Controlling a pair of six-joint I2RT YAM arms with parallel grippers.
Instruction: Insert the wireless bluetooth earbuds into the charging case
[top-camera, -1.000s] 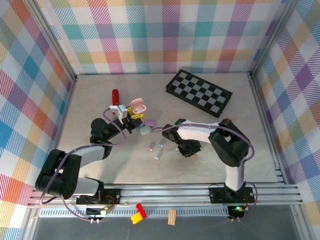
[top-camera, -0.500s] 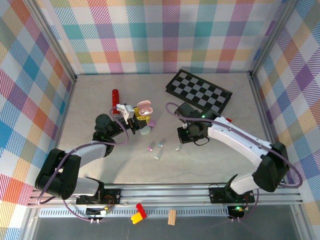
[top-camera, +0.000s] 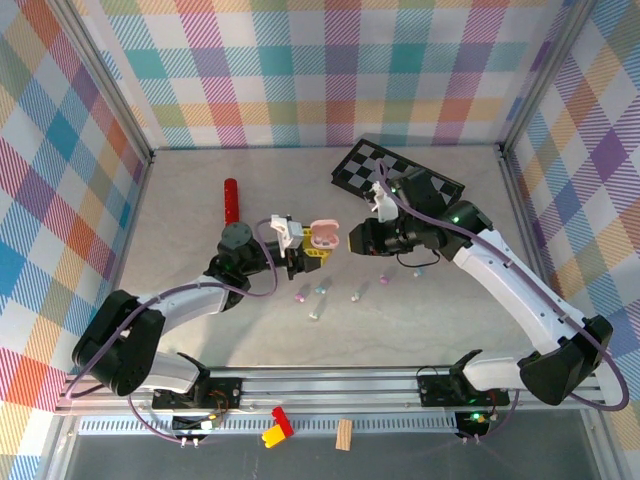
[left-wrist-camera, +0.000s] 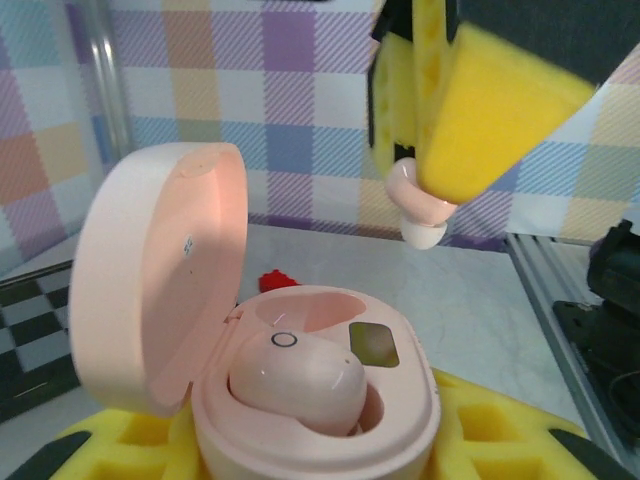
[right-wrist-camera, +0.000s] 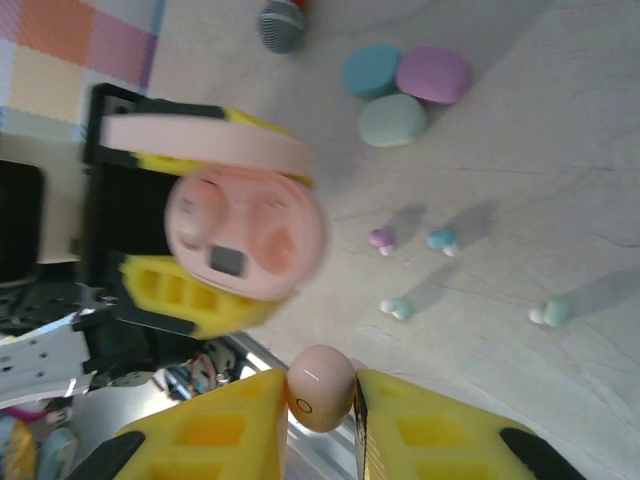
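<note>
My left gripper (top-camera: 312, 248) is shut on the open pink charging case (top-camera: 323, 235), held up off the table with its lid (left-wrist-camera: 160, 280) tipped back. One pink earbud (left-wrist-camera: 295, 378) sits in the case's near socket; the far socket (left-wrist-camera: 300, 308) is bare. My right gripper (top-camera: 362, 238) hangs just right of the case, shut on a second pink earbud (right-wrist-camera: 320, 387) that shows between its yellow pads (left-wrist-camera: 480, 110). Several loose earbuds lie on the table below: purple (right-wrist-camera: 380, 240), blue (right-wrist-camera: 441, 240) and mint (right-wrist-camera: 397, 308).
Three closed cases, teal (right-wrist-camera: 370, 68), purple (right-wrist-camera: 435, 73) and mint (right-wrist-camera: 392, 118), lie together near the loose earbuds. A red cylinder (top-camera: 231, 200) lies at the back left. A chessboard (top-camera: 358, 165) sits at the back right, partly under my right arm.
My left gripper has carried the open case to the right. My right arm has left the loose earbuds, swung outward, and come in beside the case.
</note>
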